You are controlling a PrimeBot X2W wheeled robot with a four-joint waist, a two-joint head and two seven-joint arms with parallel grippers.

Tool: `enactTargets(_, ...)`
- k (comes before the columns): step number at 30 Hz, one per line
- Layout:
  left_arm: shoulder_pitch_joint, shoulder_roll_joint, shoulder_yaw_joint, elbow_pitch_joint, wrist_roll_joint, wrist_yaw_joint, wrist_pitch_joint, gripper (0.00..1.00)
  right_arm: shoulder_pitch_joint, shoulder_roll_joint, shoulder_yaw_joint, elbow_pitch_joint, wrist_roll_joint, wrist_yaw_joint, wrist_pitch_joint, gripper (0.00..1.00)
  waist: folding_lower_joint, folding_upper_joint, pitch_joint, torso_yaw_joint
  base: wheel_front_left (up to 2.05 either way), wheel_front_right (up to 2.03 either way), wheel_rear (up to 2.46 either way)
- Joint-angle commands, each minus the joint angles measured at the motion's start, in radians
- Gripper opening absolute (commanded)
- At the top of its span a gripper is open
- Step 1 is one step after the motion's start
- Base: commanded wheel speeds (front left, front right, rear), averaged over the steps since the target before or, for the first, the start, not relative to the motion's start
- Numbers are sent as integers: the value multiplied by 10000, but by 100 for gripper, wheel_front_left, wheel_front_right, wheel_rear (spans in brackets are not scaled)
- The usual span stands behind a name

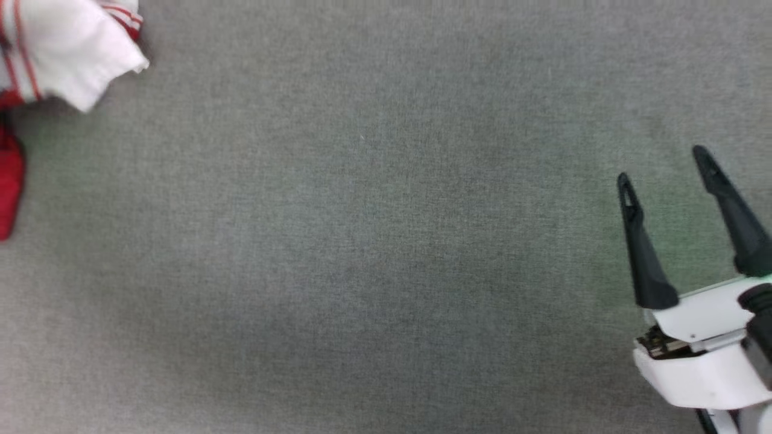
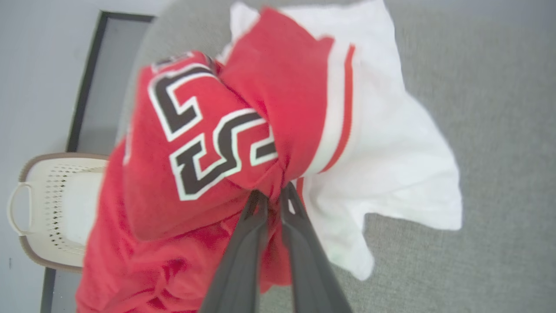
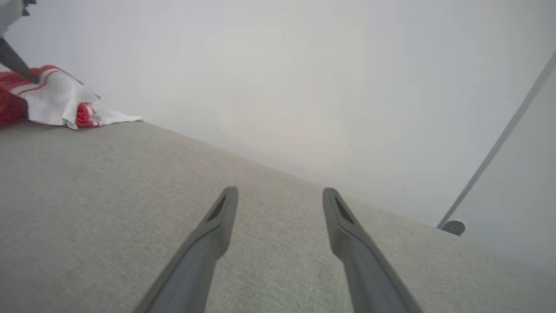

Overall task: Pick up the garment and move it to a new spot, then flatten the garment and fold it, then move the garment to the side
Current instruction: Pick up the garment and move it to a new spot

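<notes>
**Gently does it: a pinched shirt, ready to lift**

The left tool [image 2: 273, 194] is clenched on a fold of red cloth near the middle of the shirt [image 2: 282, 100]. The shirt lies bunched toward the far left corner of the worktop [image 1: 374, 241]. The right tool [image 1: 661, 164] hangs released, fingers wide, toward the near right edge, well apart from the shirt.

The step in hand, I judge, is the pick-up. It should go best with a straight, slow lift, so the pinch does not slide off the fold. The lift should be high enough for the hanging cloth to leave the worktop before any carry toward the middle. Dragging would likely twist the heap further and make flattening harder.

The head view cuts the shirt off at its left border. Folds hide how many layers sit between the fingers, and the print shows as part of a number, creased over. A pale basket [image 2: 47, 208] sits beyond the worktop's edge, half behind the cloth.
</notes>
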Motion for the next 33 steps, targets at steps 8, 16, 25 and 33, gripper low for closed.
enactTargets(8, -1129, 628, -282, -580, 506, 68, 131, 0, -256, 691, 465, 1251, 166, -15, -666, 100, 0, 0, -1473, -420, 0, 0, 0)
enactTargets(16, -2063, 976, -671, -1330, 1086, 187, 359, 0, -310, 1187, 751, 2473, 234, -15, -1173, 100, 0, 0, -2573, -853, 0, 0, 0)
enactTargets(25, -2139, 488, -811, -2168, 845, 260, 980, 0, -289, 1452, 335, 3403, 379, -15, -1453, 100, 0, 0, -3564, -1176, 0, 0, 0)
enactTargets(33, -1240, -105, -661, -2894, 118, 160, 966, 0, -643, 1495, -453, 4237, 80, -15, -1562, 100, 0, 0, -3916, -1797, 0, 0, 0)
